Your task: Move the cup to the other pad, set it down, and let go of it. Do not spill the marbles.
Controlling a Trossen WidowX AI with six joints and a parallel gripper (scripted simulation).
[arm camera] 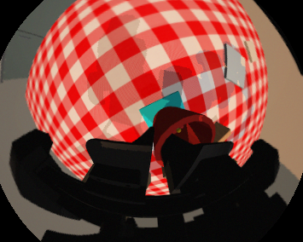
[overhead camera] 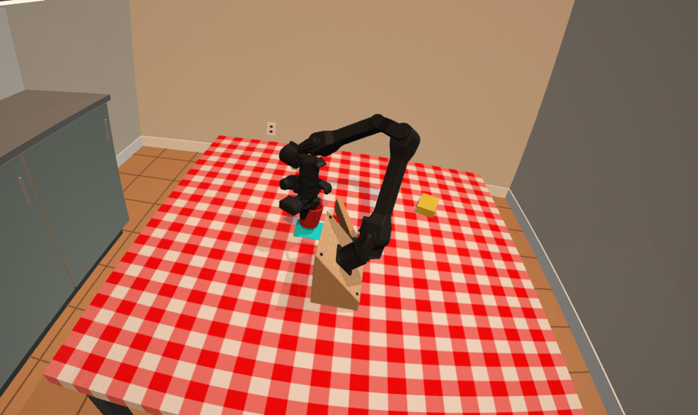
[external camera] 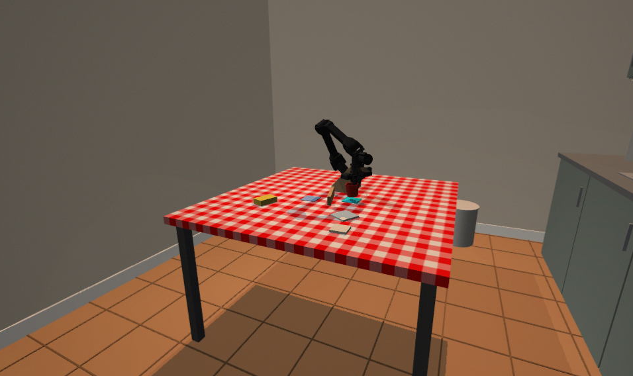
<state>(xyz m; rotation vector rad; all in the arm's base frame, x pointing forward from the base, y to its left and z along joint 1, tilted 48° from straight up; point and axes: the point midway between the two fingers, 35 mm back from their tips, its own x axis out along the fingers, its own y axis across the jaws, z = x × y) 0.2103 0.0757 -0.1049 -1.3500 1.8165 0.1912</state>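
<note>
A red cup [overhead camera: 312, 218] [external camera: 351, 189] [arm camera: 171, 117] is held upright, or nearly so, a little above the teal pad [overhead camera: 307, 232] [external camera: 351, 200] [arm camera: 154, 110]. My gripper [arm camera: 155, 129] is shut on the cup's wall, with one finger inside the rim. A small yellowish marble [arm camera: 178, 130] shows inside the cup in the wrist view; other marbles cannot be made out. The blue pad [external camera: 310, 198] lies flat to the left of a wooden block in the exterior view. It is hidden behind the arm in the top view.
An upright wooden block [overhead camera: 344, 217] [external camera: 330, 195] stands between the two pads. The wooden arm base [overhead camera: 332, 278] is close to the teal pad. A yellow block [overhead camera: 427, 204] [external camera: 265, 199] lies beyond the blue pad. A grey slab [external camera: 344, 215] [arm camera: 235, 66] and a beige slab [external camera: 340, 229] lie farther out.
</note>
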